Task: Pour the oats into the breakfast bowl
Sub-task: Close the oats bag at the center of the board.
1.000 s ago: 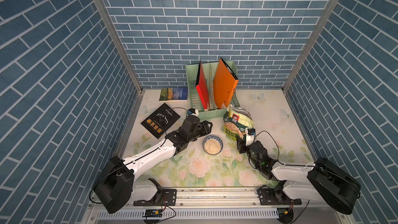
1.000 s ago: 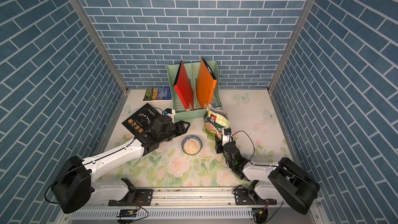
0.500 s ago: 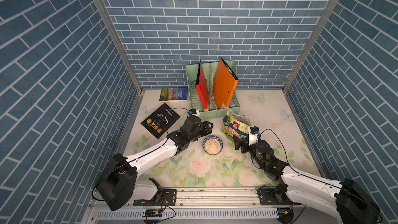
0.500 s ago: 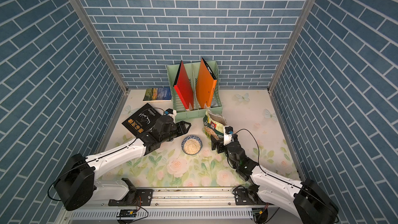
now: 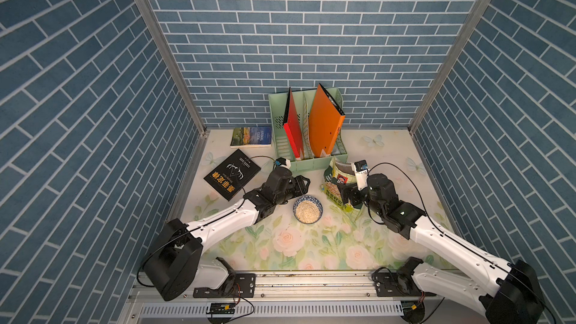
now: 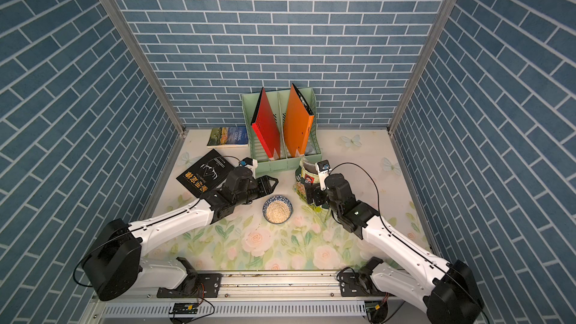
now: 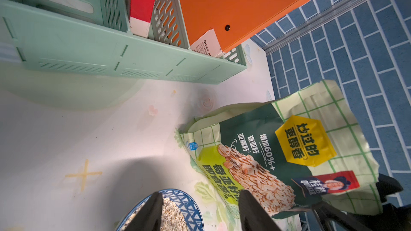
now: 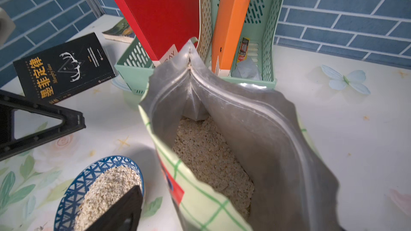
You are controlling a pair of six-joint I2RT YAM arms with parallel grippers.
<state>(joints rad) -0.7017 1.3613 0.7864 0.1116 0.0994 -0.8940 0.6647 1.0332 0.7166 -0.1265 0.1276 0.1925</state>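
Note:
The breakfast bowl point(image 5: 317, 204) point(image 8: 89, 172), blue and white, sits on the floral mat, filled with oats point(image 5: 307, 211) point(image 6: 277, 211) point(image 8: 106, 187). To its right the green-checked pouch point(image 5: 335, 183) point(image 7: 255, 143) stands upright with its mouth open and more oats point(image 8: 211, 156) inside. My right gripper point(image 5: 350, 199) point(image 6: 314, 197) straddles the pouch's near side, open; one finger point(image 8: 122, 210) stands clear of the pouch wall and the pouch hides the other. Left of the bowl, my left gripper point(image 5: 303, 182) point(image 7: 200, 201) hovers open with nothing in it.
A mint file rack point(image 5: 311, 165) with a red folder point(image 5: 293, 126) and an orange folder point(image 5: 325, 120) stands just behind the pouch. A black book point(image 5: 232, 174) and a blue book point(image 5: 252, 136) lie at the back left. Brick walls close in three sides.
The right jaws have spread apart off the pouch and the right arm has stretched forward from its folded pose. The pouch now stands more upright. The left arm is still.

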